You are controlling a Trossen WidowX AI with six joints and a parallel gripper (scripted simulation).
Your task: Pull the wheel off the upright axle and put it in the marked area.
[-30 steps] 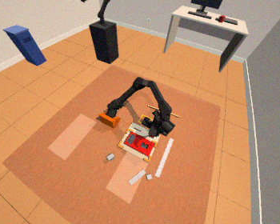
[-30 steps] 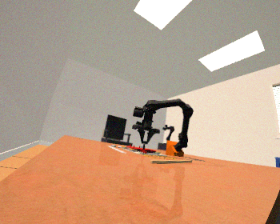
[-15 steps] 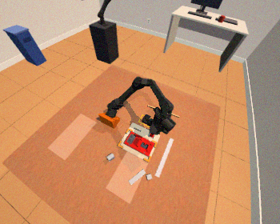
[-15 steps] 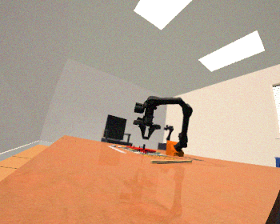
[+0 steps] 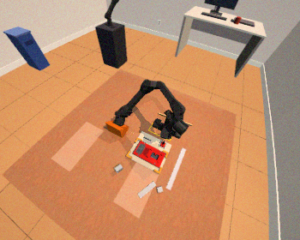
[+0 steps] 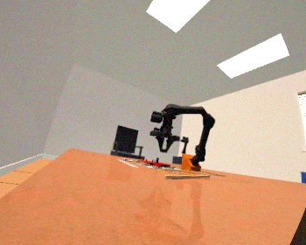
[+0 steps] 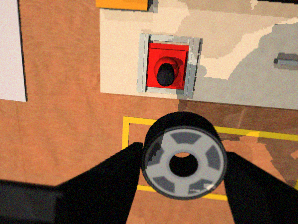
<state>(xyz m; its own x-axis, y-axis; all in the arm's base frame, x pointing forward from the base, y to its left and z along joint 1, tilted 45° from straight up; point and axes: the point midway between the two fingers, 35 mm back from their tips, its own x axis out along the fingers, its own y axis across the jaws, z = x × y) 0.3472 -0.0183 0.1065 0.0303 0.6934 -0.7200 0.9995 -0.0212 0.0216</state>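
Observation:
My gripper (image 7: 182, 155) (image 6: 164, 149) is shut on the black wheel (image 7: 202, 161), whose grey spoked hub faces the wrist camera. The wheel is off the axle and held above the table, over the marked area, a yellow outline (image 7: 255, 134) (image 5: 149, 129). In the wrist view the outline shows on both sides of the wheel and beyond it; part is hidden by the wheel and fingers. The upright axle (image 7: 166, 74) has a dark tip and stands on a red block (image 7: 169, 48) in a grey frame, ahead of the wheel in the wrist view.
The pale board (image 7: 120, 55) (image 5: 135, 163) under the axle carries a red panel (image 5: 148, 155) and orange corner pieces (image 7: 125, 4). A long white strip (image 5: 176, 169) (image 7: 10, 50) lies beside it. Small white pieces lie in front. A pale rod (image 6: 187, 177) lies near the marked area.

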